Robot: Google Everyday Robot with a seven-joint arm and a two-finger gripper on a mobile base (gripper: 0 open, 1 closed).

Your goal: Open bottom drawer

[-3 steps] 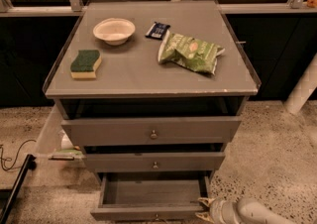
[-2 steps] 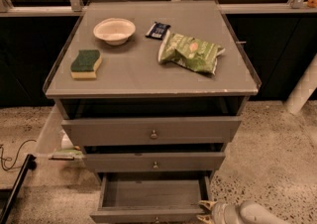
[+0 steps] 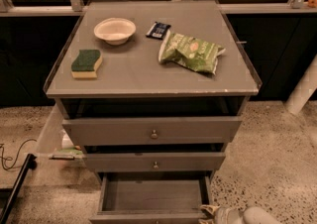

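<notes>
Open bottom drawer (image 3: pixel 153 196) — gripper (image 3: pixel 209 211) at corner

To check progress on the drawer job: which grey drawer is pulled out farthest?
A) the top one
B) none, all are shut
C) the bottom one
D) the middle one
C: the bottom drawer shows its grey interior from above, the top drawer and middle drawer show only fronts; the gripper is at its front right corner.
</notes>
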